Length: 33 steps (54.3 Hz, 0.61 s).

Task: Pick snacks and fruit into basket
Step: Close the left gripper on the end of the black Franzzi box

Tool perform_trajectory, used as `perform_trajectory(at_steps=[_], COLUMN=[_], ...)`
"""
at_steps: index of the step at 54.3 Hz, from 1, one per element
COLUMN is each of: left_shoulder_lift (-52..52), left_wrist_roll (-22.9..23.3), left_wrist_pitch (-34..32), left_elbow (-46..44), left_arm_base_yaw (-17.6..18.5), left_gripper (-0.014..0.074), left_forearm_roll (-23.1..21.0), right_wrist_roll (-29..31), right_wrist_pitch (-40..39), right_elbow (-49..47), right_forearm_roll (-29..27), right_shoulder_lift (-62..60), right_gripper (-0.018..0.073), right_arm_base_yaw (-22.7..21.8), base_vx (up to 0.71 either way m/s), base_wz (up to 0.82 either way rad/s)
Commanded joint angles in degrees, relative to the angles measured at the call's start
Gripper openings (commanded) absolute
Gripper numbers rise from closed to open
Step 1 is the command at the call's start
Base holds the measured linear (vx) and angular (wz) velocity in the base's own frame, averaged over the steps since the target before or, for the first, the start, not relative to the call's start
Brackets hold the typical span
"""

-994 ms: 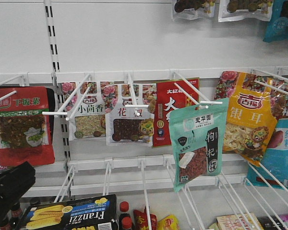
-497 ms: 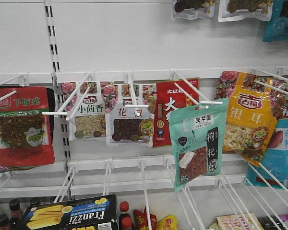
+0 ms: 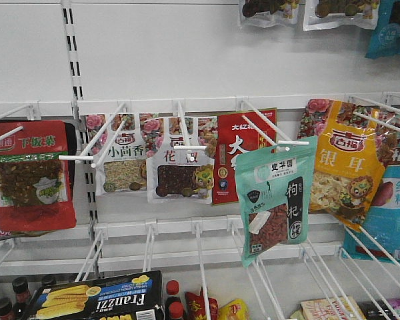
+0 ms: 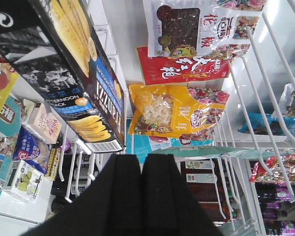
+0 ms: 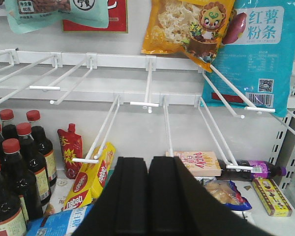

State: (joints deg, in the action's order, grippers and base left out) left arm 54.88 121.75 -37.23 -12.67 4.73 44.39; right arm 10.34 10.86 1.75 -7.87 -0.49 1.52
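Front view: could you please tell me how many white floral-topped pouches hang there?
2. The pale-seed pouch hangs left of centre; the dark-spice pouch hangs just right of it, beside the red pouch. Others may be hidden behind them.

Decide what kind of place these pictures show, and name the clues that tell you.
Most likely a shop's snack aisle: packaged goods like the teal goji pouch hang on white wire hooks, and sauce bottles stand grouped below.

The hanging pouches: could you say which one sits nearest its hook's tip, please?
The teal goji pouch; the others hang back near the wall.
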Motion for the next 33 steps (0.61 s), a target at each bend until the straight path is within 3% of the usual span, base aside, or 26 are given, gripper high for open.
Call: perform_trajectory(at_steps=[1,21,33], left_shoulder_lift=[-0.4,-0.4,0.4], left_wrist_roll=[0.2,0.2,0.2], left_wrist_pitch=[-4.4,-1.6,-1.2], left_elbow=[-1.3,-1.3,-1.3], left_arm_base_yaw=[0.0,0.0,0.0], left_gripper=[0.0125,0.0596,0.0638], left_forearm_roll=[-1.9,-2.4,-2.4], right_wrist_roll=[0.0,0.0,0.0], right_wrist_pitch=[-4.7,-4.7,-4.7], right_elbow=[0.4,0.4,0.4], right_forearm_roll=[0.1,0.1,0.1], right_shoulder_lift=[-0.9,-0.9,-0.9], right_gripper=[-0.001,-0.001,-0.001], right_arm_base_yaw=[-0.1,-0.1,-0.1], base_vx=[0.0,0.0,0.0], base_wz=[0.0,0.0,0.0])
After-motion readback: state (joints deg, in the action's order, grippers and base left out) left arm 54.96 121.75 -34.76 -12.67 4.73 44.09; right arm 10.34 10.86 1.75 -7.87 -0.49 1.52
